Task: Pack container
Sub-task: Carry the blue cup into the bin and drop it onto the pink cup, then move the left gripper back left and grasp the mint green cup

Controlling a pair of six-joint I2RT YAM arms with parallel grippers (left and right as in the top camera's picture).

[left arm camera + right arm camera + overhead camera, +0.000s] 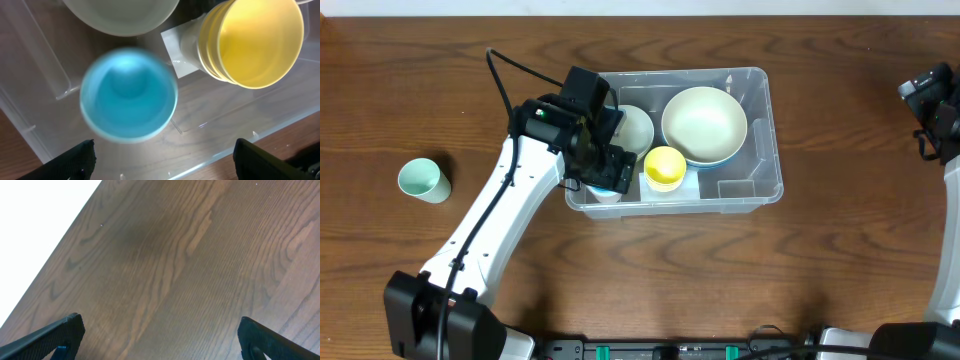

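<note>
The clear plastic container stands mid-table. Inside it are a large pale bowl, a smaller pale bowl, a yellow cup and a blue cup at the front left corner. My left gripper hovers over that corner, open and empty, with the blue cup just beyond its fingers; the yellow cup and the small bowl also show there. My right gripper is open over bare table at the far right.
A mint green cup stands alone on the wooden table at the left. The container's front right part holds nothing but a moulded step.
</note>
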